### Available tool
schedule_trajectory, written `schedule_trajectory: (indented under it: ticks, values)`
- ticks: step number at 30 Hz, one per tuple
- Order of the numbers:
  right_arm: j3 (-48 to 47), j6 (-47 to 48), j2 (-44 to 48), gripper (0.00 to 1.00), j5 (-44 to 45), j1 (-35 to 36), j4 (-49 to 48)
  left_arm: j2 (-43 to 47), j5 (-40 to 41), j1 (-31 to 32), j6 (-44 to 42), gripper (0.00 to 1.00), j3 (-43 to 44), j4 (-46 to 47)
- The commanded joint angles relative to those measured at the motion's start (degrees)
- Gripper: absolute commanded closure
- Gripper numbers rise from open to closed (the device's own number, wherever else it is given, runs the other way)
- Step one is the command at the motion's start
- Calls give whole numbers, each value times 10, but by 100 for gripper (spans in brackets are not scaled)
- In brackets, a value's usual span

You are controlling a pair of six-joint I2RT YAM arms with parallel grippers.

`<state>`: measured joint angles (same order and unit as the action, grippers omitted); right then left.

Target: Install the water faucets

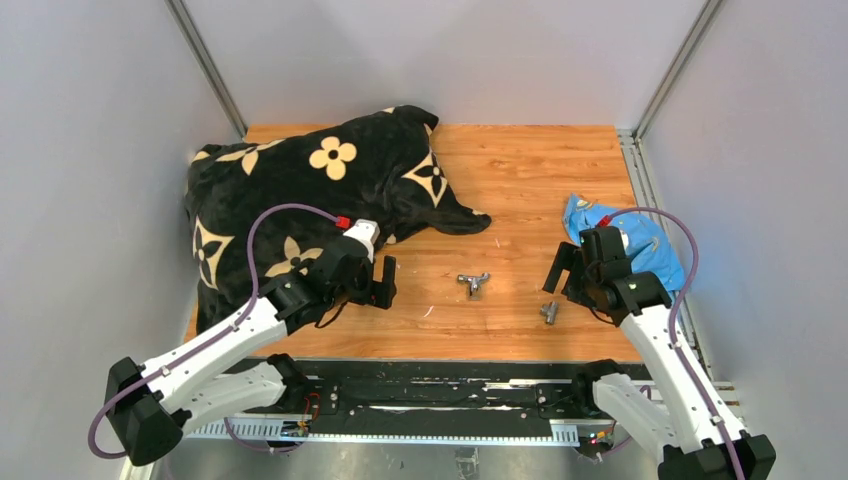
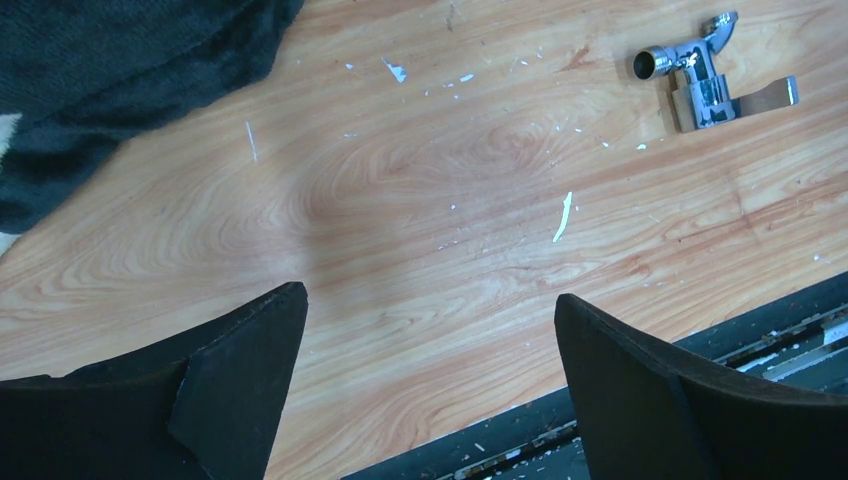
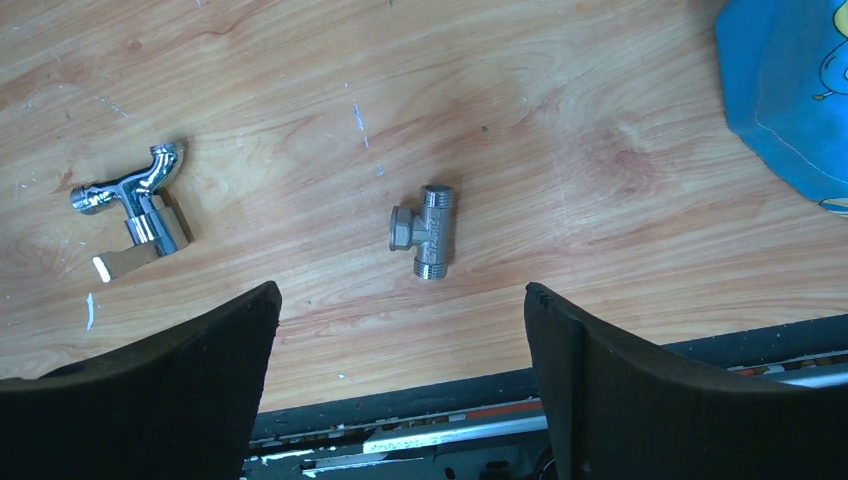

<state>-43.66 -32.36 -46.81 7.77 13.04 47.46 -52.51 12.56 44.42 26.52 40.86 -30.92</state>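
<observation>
1. Faucet parts, two: a chrome tap (image 1: 473, 282) (image 2: 700, 85) (image 3: 135, 215) and a T-shaped fitting (image 1: 550, 312) (image 3: 428, 230). Both lie flat on bare worktop (image 1: 520, 170) and do not touch.
2. The fitting lies right of the tap and nearer the worktop's near edge, close to the black rail (image 1: 430, 390).
3. Arms, two, one on each side of the tap. The left jaws stand wide open and hold nothing, hovering left of the tap over bare wood. The right jaws are also wide open and empty, right of the tap, with the fitting just beside them.
4. One blanket (image 1: 300, 190) covers the corner far-left of the tap. Its tip reaches toward the tap but stays apart from it.
5. One blue bag (image 1: 640, 240) (image 3: 790, 90) lies right of the tap, at the worktop's right edge behind the right arm.
6. Beyond the tap, bare wood runs to the far edge. Grey walls close the far, left and right sides.
7. White flecks dot the wood left of the tap.
</observation>
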Motion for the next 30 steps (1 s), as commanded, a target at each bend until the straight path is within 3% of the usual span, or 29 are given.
schedule_trajectory:
  ticks: [1, 5, 10, 17, 22, 29, 30]
  values:
    - [-2, -14, -1, 10, 18, -5, -4, -16, -17, -5, -8, 2, 21, 12]
    - [2, -24, -7, 10, 15, -5, -6, -20, -24, -5, -10, 2, 19, 20]
    - [27, -22, -21, 14, -35, -4, -48, -59, -126, 6, -17, 2, 26, 32]
    - [28, -86, -111, 19, 19, -1, -27, -88, -87, 95, 28, 2, 3, 86]
    - [30, -132, -173, 36, 23, -2, -41, -109, -110, 104, 35, 2, 0, 115]
    - [30, -156, -230, 45, 49, -3, -67, -106, -90, 104, 22, 2, 4, 97]
    - [30, -156, -236, 51, 54, -2, -70, -104, -87, 104, 22, 2, 2, 97]
